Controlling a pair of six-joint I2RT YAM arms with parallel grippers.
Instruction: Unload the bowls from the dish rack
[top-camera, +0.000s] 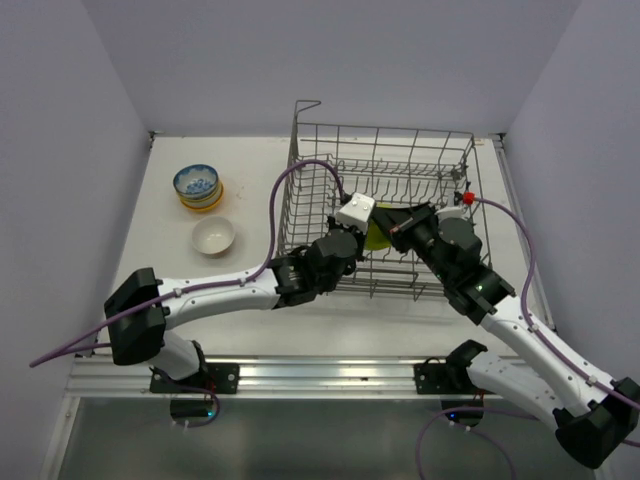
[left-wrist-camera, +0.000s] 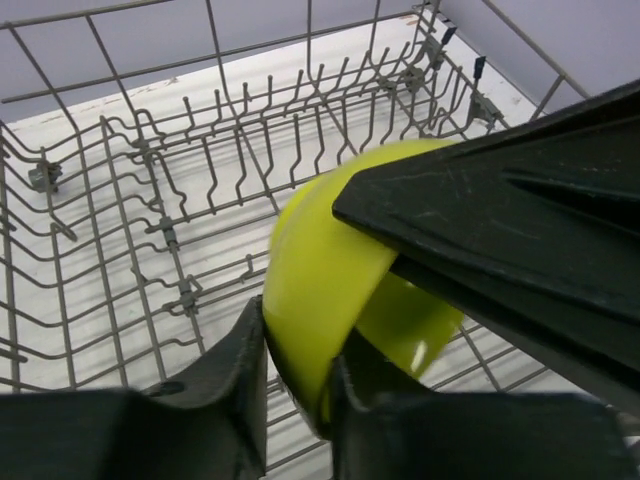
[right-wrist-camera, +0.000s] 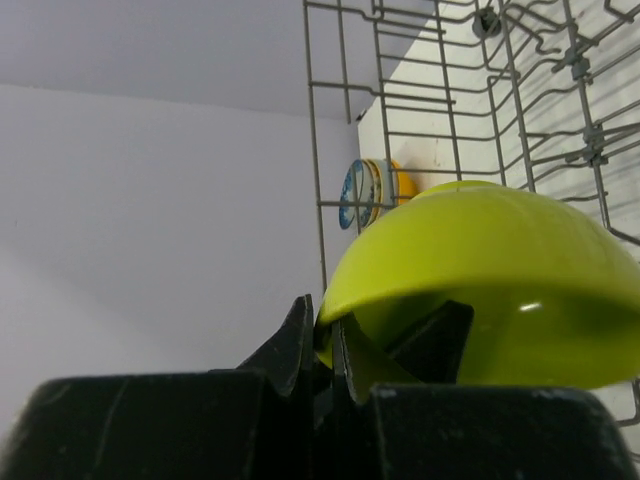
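Right end effector (right-wrist-camera: 322, 335) pinches lime-yellow bowl (right-wrist-camera: 480, 240) rim above dish rack (top-camera: 385, 160).

Both arms are built of white links between bulky black joint housings. A purple cable (top-camera: 273, 208) loops off the left arm (top-camera: 215, 292); another purple cable (top-camera: 527, 250), with a red fitting (top-camera: 468, 198) at its far end, runs along the right arm (top-camera: 530, 335). A white box (top-camera: 355, 211) tops the left wrist. The left tool (left-wrist-camera: 298, 362) has matt black fingers (left-wrist-camera: 225, 410); the right tool (right-wrist-camera: 328, 342) matches, one finger (left-wrist-camera: 520, 200) finely scratched.
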